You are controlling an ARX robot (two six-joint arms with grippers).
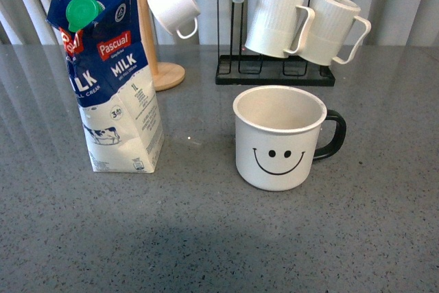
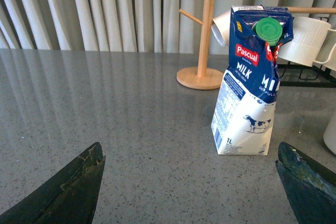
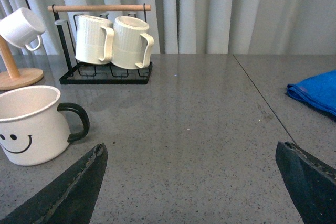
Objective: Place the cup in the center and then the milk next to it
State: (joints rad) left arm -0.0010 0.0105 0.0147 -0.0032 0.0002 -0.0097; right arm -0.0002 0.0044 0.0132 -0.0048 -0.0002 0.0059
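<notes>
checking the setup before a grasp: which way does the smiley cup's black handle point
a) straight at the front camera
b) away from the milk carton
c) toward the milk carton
b, the cup has its black handle on the side away from the milk

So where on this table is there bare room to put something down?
Widest: the near strip in front of the milk carton and the smiley mug. The gap between those two is free too, as is the tabletop from the mug to the blue cloth. Crowded at the back: the wooden mug tree and the black rack.
</notes>
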